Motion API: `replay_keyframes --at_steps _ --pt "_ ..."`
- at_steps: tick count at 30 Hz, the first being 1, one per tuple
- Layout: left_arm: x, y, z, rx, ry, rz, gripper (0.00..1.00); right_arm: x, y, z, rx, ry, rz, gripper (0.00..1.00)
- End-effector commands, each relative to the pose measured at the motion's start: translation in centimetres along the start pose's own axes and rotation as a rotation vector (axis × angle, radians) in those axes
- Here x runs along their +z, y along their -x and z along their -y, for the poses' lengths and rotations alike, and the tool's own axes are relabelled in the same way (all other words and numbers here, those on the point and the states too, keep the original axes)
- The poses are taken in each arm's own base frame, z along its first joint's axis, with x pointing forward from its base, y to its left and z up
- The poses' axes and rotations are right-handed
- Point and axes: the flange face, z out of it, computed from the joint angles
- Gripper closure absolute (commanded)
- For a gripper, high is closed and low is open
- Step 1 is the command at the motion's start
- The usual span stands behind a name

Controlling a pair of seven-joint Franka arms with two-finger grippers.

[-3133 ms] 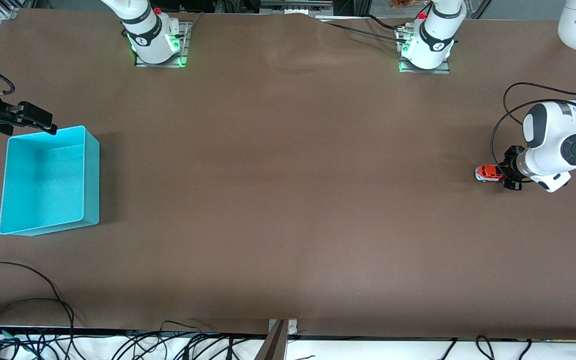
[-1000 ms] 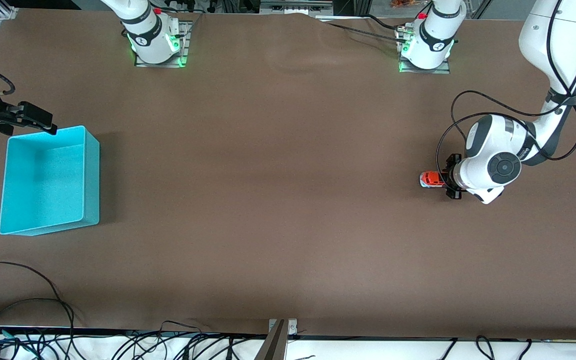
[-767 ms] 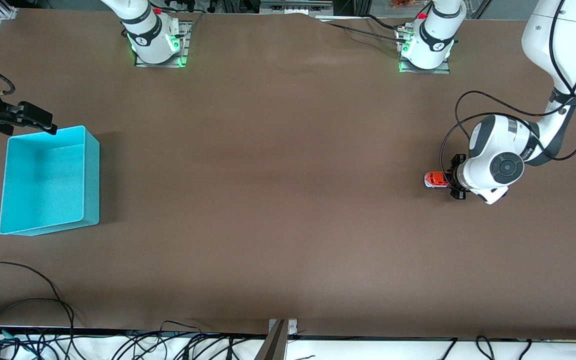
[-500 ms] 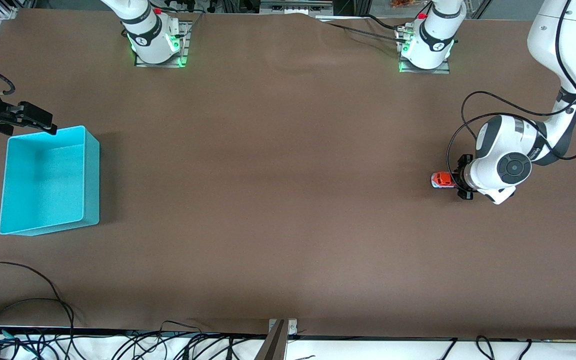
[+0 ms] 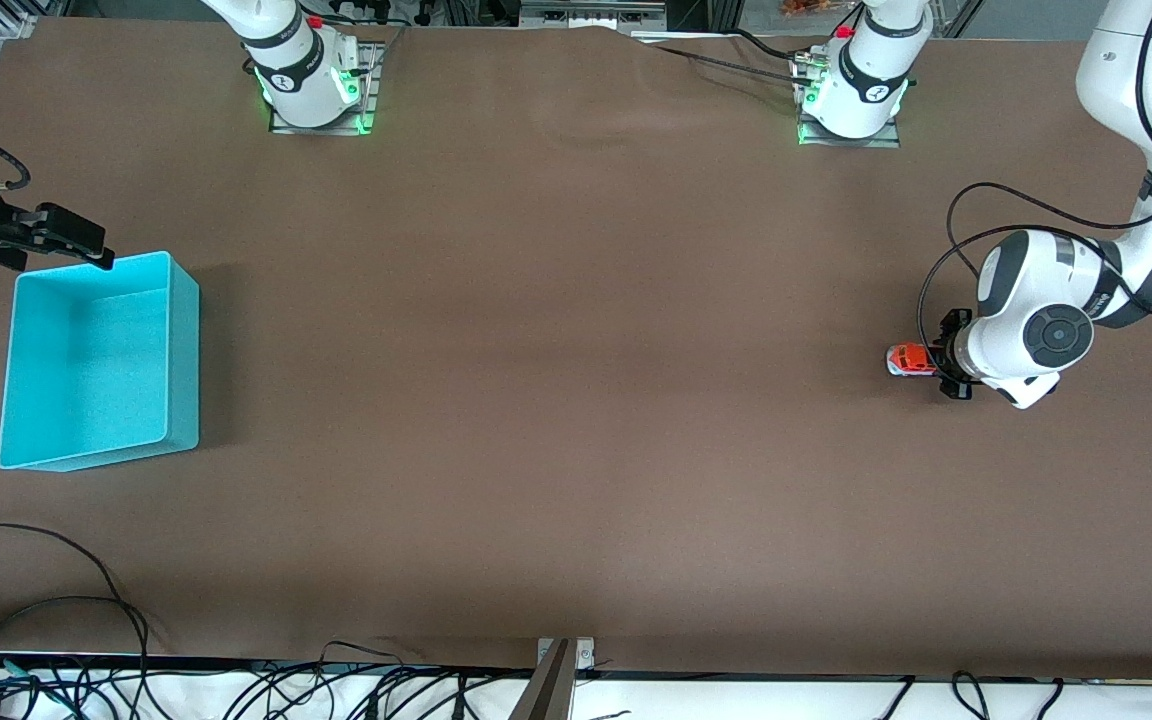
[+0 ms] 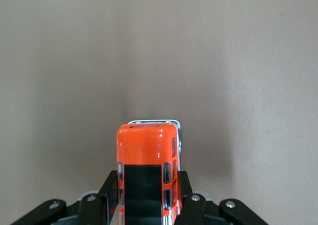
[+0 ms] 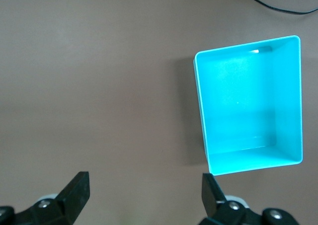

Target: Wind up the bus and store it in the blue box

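Left pincer (image 6: 144,210) clamping glossy boxy bus (image 6: 147,165), right pincer (image 7: 144,192) spread wide, smooth rectangular blue box (image 7: 295,101)

You have bare table (image 5: 556,380) all the way between the bus (image 5: 910,359) and the blue box (image 5: 96,360). The box stands open-topped, nothing inside it.

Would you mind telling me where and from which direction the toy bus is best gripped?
Grip the bus across its two long flat sides, coming down on it from above. The body is narrow and straight-sided, so the left gripper spans it easily, as its closed fingers show now.
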Motion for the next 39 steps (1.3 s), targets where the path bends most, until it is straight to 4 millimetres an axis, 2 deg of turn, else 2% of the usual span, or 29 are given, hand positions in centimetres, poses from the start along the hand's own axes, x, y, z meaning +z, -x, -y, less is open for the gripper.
replay_keyframes --at_steps 1,14,28,34,39 --pt "2.4 -2.6 0.0 0.026 -0.015 -0.032 1.00 -0.7 0.1 0.0 0.007 0.005 -0.014 0.00" --pt "2.9 -3.5 0.0 0.049 -0.004 -0.031 1.00 -0.7 0.1 0.0 0.007 0.005 -0.014 0.00" --pt "3.3 -5.7 0.1 0.049 -0.003 -0.059 0.99 -0.6 0.1 0.0 0.007 0.005 -0.013 0.00" --pt "3.3 -5.7 0.1 0.051 -0.001 -0.060 0.99 -0.7 0.1 0.0 0.007 0.005 -0.014 0.00" --pt "3.3 -5.7 0.1 0.056 -0.002 -0.060 0.95 -0.6 0.1 0.0 0.007 0.005 -0.013 0.00"
